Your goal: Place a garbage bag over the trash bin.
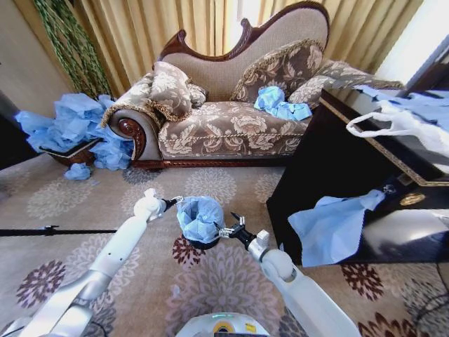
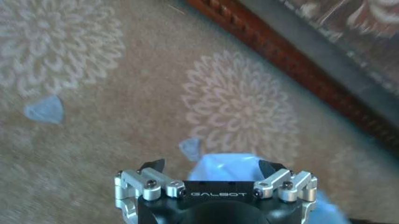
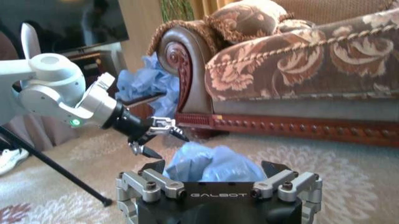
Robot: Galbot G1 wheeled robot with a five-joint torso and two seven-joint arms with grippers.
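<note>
Both arms reach forward from the near edge of the head view, and our grippers flank the trash bin (image 1: 203, 243) on the patterned carpet (image 1: 84, 203). That bin is mostly hidden: we see just a dark sliver of it under the garbage bag (image 1: 200, 218), which sits bunched and crumpled over its top, light-blue film draped down the sides.

Left gripper (image 1: 172, 202) is just left of the bag at rim height, fingers spread, nothing between them; the right wrist view confirms it, open tips (image 3: 160, 138) pointing at the bag (image 3: 209, 163) with a small gap. In the left wrist view, our fingers (image 2: 212, 169) straddle the blue film (image 2: 227, 167), and we can't tell if they touch it.

Right gripper (image 1: 231, 225) is at the bag's right edge, jaws parted, tips right against the film, not visibly clamped on it. From its own wrist camera the fingers (image 3: 215, 169) stand apart with the bag just ahead.

Far side: sofa (image 1: 231, 105) with a blue bag (image 1: 279, 104) on the seat, a pile of blue bags (image 1: 70, 126) far left. Right: dark cabinet (image 1: 337, 189), with a flat blue bag (image 1: 330, 225) hanging on its front and a white handled bag (image 1: 396, 125) on top.
</note>
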